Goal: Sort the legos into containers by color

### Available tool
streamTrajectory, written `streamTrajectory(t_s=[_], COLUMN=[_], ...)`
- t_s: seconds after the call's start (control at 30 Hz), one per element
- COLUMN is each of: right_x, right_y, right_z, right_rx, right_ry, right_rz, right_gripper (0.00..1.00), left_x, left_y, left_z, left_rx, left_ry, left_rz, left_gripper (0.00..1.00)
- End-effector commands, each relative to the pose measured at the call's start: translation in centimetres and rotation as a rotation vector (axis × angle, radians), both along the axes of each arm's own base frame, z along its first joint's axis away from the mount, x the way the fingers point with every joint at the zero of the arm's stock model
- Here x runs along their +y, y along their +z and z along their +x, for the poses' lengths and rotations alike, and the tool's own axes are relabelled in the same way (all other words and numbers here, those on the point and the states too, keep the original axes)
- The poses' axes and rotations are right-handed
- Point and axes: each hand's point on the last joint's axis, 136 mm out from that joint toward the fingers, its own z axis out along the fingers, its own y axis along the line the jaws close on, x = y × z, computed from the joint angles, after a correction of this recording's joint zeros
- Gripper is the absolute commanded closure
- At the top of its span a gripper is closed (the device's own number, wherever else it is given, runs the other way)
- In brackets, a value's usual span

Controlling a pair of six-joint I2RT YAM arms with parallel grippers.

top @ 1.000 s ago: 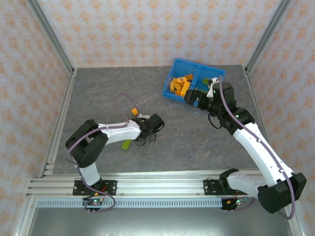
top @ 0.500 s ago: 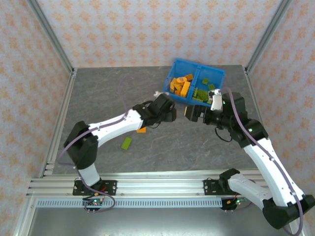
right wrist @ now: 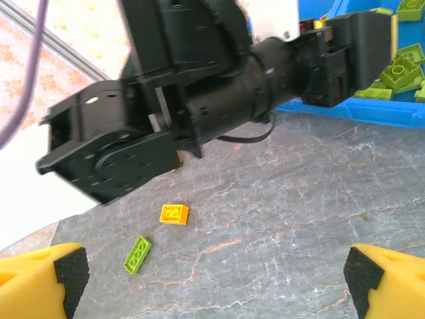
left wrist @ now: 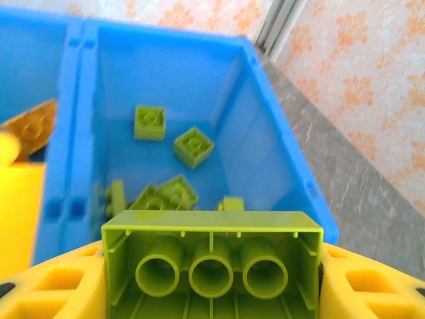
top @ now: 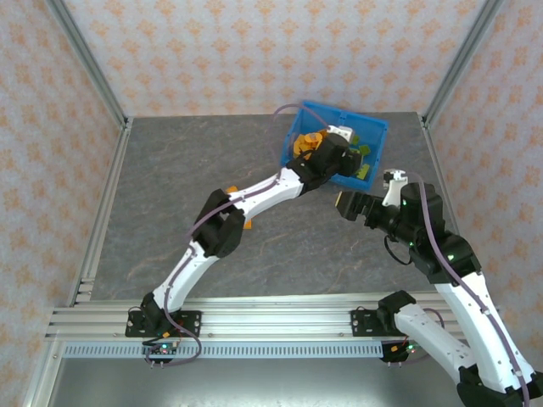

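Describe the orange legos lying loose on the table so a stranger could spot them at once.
Start at the grey table, in the open stretch in front of the blue bin, near the left arm. Three loose legos lie there, apart; the two orange legos are short and blocky, while their neighbour, the green lego, is a long thin strip.

Two arms, two grippers, namely the left gripper (left wrist: 212, 279) and the right gripper (right wrist: 216, 276), and one blue bin (left wrist: 265, 153) of two containers. Three loose legos on the table (right wrist: 299, 219): two orange legos (right wrist: 174, 213), one lime green lego (right wrist: 137, 254). At least five lime green bricks (left wrist: 194, 146) in the right container (left wrist: 133, 80), plus one held brick (left wrist: 212, 229) in the left gripper; orange pile (top: 304, 146) in the left container (left wrist: 33, 60) too heaped to count.
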Motion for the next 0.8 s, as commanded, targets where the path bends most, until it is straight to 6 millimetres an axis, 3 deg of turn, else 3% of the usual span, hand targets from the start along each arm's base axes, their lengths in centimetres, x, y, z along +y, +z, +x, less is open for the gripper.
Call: streamTrajectory(t_s=[0.0, 0.2, 0.4, 0.47, 0.6, 0.7, 0.77], right_x=[-0.5, -0.6, -1.3, -1.3, -1.0, 0.9, 2.7], right_y=[-0.5, -0.4, -0.3, -0.4, -1.5, -2.6, -3.7], right_z=[0.3, 0.5, 0.8, 0.9, 1.7, 2.6, 3.3], right_rx=[0.003, 0.000, -0.005, -0.009, 0.010, 0.043, 0.059], right_ry=[-0.040, -0.046, -0.091, -0.095, -0.078, 0.014, 0.086], right_rz=[-0.006, -0.003, -0.013, -0.017, -0.059, -0.074, -0.110], right_gripper=[0.00, 0.00, 0.00, 0.00, 0.02, 0.04, 0.05], left_x=[-1.3, -1.6, -0.4, 1.2, 6.5, 13.3, 18.9], left_y=[2.8, 4.8, 9.9, 11.6, 13.2, 13.8, 13.7], left_z=[1.2, 2.1, 0.3, -0.7, -2.1, -3.7, -5.5], left_rx=[-0.113, -0.150, -0.136, -0.114, -0.067, -0.028, 0.012], left_ry=[-0.013, 0.014, 0.003, 0.027, 0.098, 0.197, 0.278], left_rz=[0.026, -0.011, -0.063, -0.068, -0.114, -0.097, -0.074], left_gripper=[0.39, 0.14, 0.04, 0.04, 0.04, 0.04, 0.04])
